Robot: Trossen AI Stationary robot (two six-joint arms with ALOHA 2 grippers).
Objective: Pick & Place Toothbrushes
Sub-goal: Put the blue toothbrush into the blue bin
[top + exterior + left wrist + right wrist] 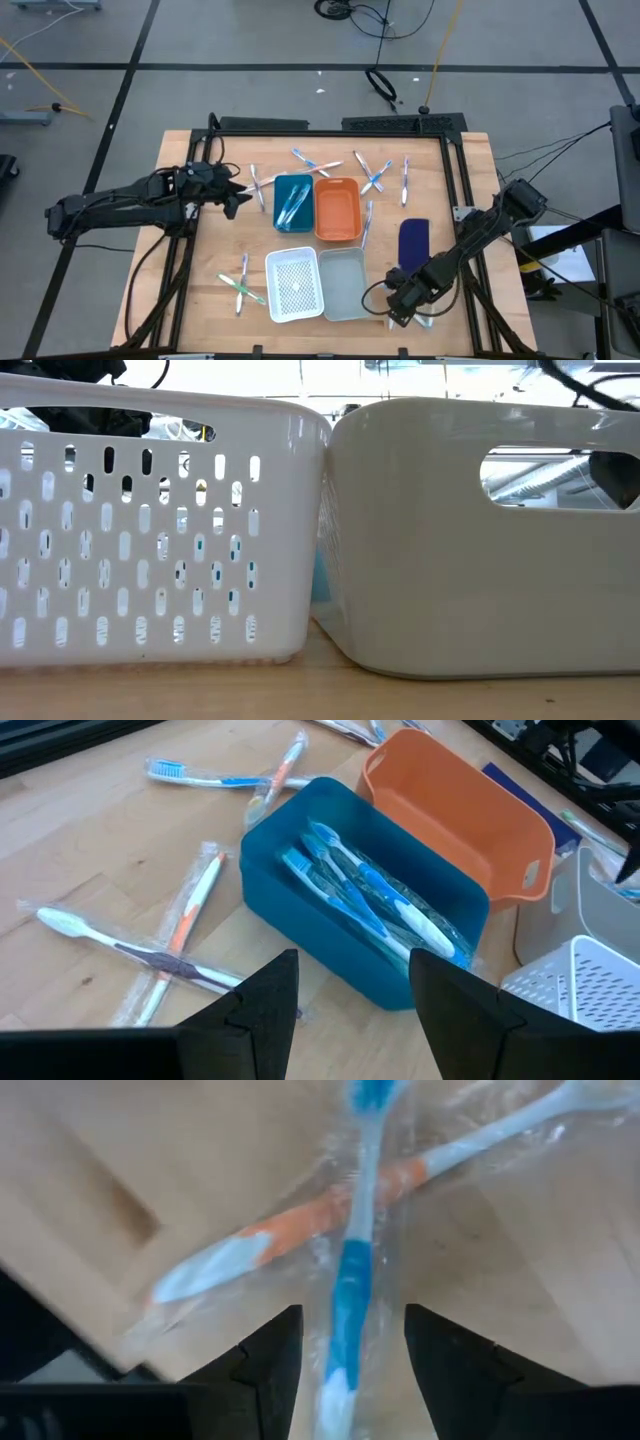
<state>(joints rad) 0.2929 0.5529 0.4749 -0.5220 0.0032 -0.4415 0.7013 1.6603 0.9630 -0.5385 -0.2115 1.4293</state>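
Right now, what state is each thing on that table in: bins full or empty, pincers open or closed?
Blue bin: holds several wrapped blue toothbrushes.
Orange bin: empty.
White perforated basket: looks empty.
Grey bin: looks empty.
Loose toothbrushes: scattered on the table.
Left pincer: open, holding nothing, beside the blue bin.
Right pincer: open, straddling a blue toothbrush crossing an orange one.

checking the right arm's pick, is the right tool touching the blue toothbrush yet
Apart. The right wrist view shows the blue toothbrush lying between the right tool's open fingers, with wood visible on both sides.
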